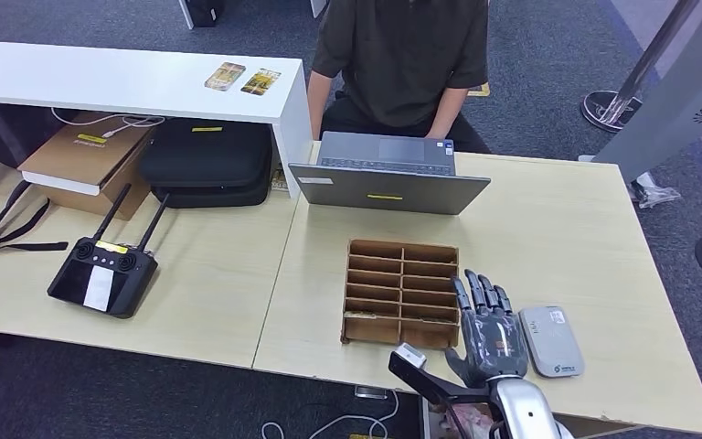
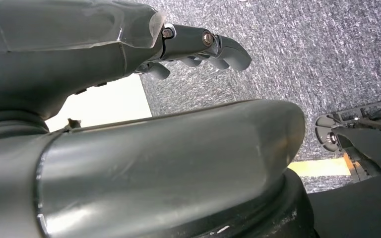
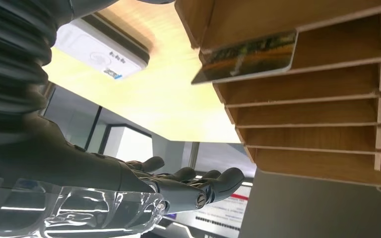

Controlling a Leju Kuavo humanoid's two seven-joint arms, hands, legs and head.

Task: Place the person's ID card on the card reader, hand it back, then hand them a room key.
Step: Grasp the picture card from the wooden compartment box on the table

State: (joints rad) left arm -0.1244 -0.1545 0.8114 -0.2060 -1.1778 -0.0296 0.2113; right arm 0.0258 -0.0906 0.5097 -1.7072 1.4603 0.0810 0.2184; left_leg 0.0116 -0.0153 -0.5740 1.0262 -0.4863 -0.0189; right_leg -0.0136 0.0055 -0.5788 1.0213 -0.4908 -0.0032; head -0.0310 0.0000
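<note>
Head view: a pale table (image 1: 558,238) fills the middle and right of the frame, with a second table (image 1: 210,274) joined at its left. A person (image 1: 402,55) in a dark shirt sits at the top centre behind a grey laptop (image 1: 388,178). A white shelf (image 1: 119,82) runs across the upper left and carries two cards (image 1: 242,80) near its right end. Under the shelf sit a black case (image 1: 206,160) and a cardboard box (image 1: 87,165). A black controller (image 1: 102,274) with two antennas lies at the left.

Below the laptop, at the centre, is a brown wooden rack (image 1: 402,293) split into slots. In the right wrist view a key card (image 3: 248,57) lies in one slot of the rack (image 3: 327,99), its end poking out past the edge.

The right hand (image 1: 489,329) is at the lower centre right, flat and open with fingers straight, holding nothing, between the rack and the white card reader (image 1: 551,340), just beside both.

In the left wrist view the left hand (image 2: 198,47) hangs over grey carpet (image 2: 302,54), fingers open and extended, holding nothing.
</note>
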